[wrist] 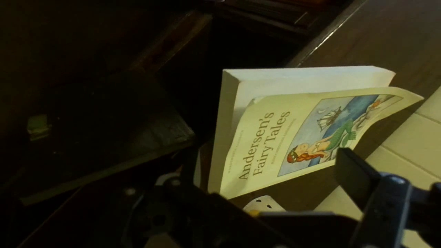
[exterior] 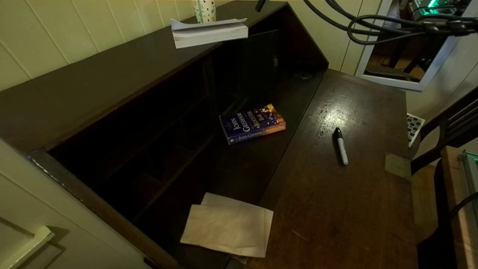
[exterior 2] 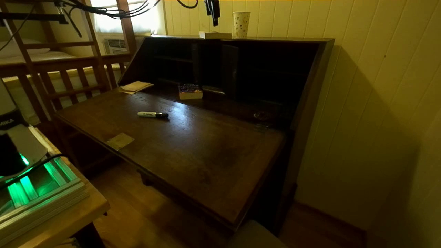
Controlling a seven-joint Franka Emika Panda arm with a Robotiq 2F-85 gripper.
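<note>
My gripper point(wrist: 270, 162) is open and empty in the wrist view, its dark fingers spread wide apart. Between and beyond them lies a thick paperback, Andersen's Fairy Tales point(wrist: 265, 144), with its cover curling up. The book rests on the desk's top shelf point(exterior: 112, 84) and shows in both exterior views point(exterior: 211, 36) point(exterior 2: 215, 35). A fingertip point(exterior: 260, 5) shows at the top edge of an exterior view; the gripper point(exterior 2: 215, 20) hangs above the book in an exterior view. A spotted paper cup point(exterior: 206, 11) stands upright behind the book; it also shows in an exterior view point(exterior 2: 240, 24) and partly in the wrist view point(wrist: 263, 203).
A John Grisham paperback point(exterior: 252, 123) lies inside the dark desk. A black-capped marker point(exterior: 341, 145) lies on the fold-down desktop point(exterior 2: 193, 148). Brown papers point(exterior: 227, 226) lie at one end. A small door point(exterior 2: 229, 70) stands open in the cubbies. Cables point(exterior: 388, 28) hang overhead.
</note>
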